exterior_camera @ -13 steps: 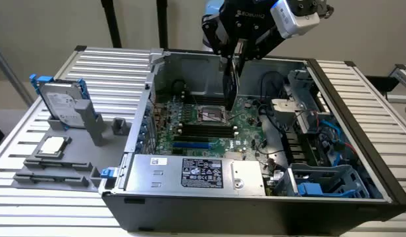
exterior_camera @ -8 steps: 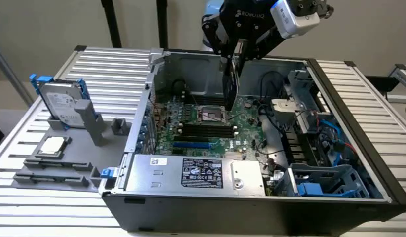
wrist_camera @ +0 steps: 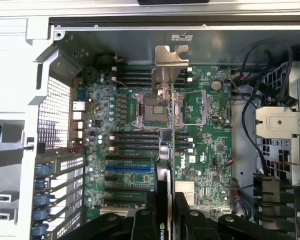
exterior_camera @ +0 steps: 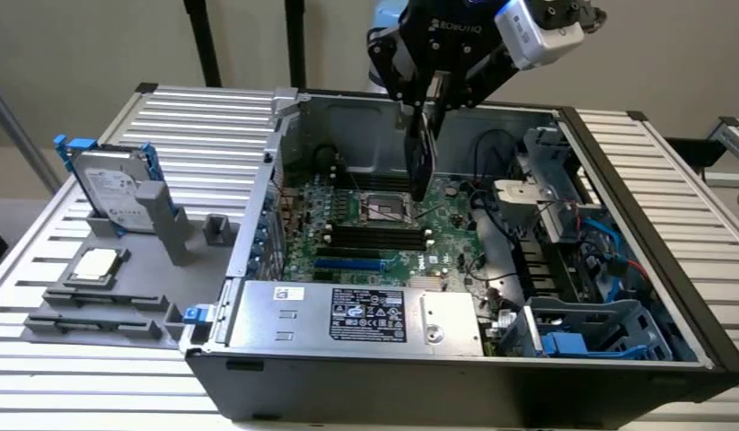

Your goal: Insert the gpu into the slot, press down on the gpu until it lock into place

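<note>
1. Black and thin, the gpu [exterior_camera: 421,153] is held upright on edge by the tool [exterior_camera: 425,99], which is clenched on the card's upper part.
2. In the wrist view the gpu [wrist_camera: 165,170] is seen edge-on, pinched between the two dark fingers [wrist_camera: 142,225] of the tool [wrist_camera: 166,212]; a silver bracket is seen at the card's far end.
3. The card is held inside the open case [exterior_camera: 465,395], over the green board [exterior_camera: 453,224] and beside the socket [exterior_camera: 385,208].
4. Whether the card's lower end touches the board cannot be told.
5. The blue slot [exterior_camera: 348,266] is left bare, and the gpu is not seated in it.
6. In the exterior view the slot lies nearer the camera than the card's lower end and toward the exterior view's left of it.
7. Black memory slots [exterior_camera: 375,238] are seen between the socket and the blue slot.
8. In the wrist view the slot [wrist_camera: 130,169] runs crosswise to the card's edge, with the memory slots [wrist_camera: 135,142] and then the socket [wrist_camera: 152,107] beyond it on the board [wrist_camera: 210,150].
9. A silver power supply [exterior_camera: 285,314] is mounted in the case, just beside the board on the camera's side.
10. A hard drive [exterior_camera: 111,193] with blue rails is stood in a grey tray [exterior_camera: 106,377], right beside the case, at the exterior view's left.
</note>
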You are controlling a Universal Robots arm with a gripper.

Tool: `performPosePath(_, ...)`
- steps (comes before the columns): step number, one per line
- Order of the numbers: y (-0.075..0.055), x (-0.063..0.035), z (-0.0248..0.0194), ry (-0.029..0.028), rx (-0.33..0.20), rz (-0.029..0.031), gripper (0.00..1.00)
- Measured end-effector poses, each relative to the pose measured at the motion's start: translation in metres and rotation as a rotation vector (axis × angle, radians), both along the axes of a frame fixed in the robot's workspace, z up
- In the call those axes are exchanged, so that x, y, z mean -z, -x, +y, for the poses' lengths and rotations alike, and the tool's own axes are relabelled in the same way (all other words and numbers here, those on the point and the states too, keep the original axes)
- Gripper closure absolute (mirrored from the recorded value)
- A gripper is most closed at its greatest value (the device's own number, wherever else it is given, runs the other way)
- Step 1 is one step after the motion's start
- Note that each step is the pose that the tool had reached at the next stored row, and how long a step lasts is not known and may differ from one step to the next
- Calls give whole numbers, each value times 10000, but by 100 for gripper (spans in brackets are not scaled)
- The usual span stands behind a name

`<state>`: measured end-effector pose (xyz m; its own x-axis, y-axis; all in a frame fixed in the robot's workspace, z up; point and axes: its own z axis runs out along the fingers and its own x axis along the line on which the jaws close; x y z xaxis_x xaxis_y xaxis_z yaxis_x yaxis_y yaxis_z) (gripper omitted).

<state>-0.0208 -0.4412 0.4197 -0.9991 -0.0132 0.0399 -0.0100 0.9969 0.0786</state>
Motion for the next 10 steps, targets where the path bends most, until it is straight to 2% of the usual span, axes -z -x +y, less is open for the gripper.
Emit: performPosePath(10,0,2,0,3,-1826,-8,74)
